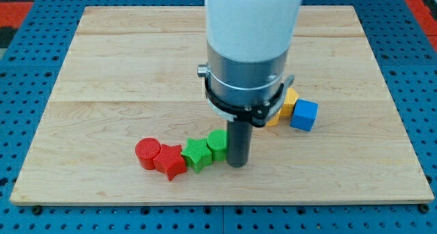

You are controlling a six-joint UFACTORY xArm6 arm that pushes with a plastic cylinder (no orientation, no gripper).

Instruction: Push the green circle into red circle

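Observation:
The green circle (218, 144) sits near the board's lower middle, touching a green star (196, 153) on its left. A red star (171, 160) lies left of the green star, and the red circle (147, 152) is at the left end of this row. The four blocks form a close line. My tip (237, 164) stands on the board right beside the green circle, on its right side, touching or nearly touching it. The arm's white and grey body hangs above and hides the board behind it.
A blue cube (304, 115) and a yellow block (284, 106), partly hidden by the arm, lie to the right of the rod. The wooden board (102, 70) rests on a blue perforated base (20, 91).

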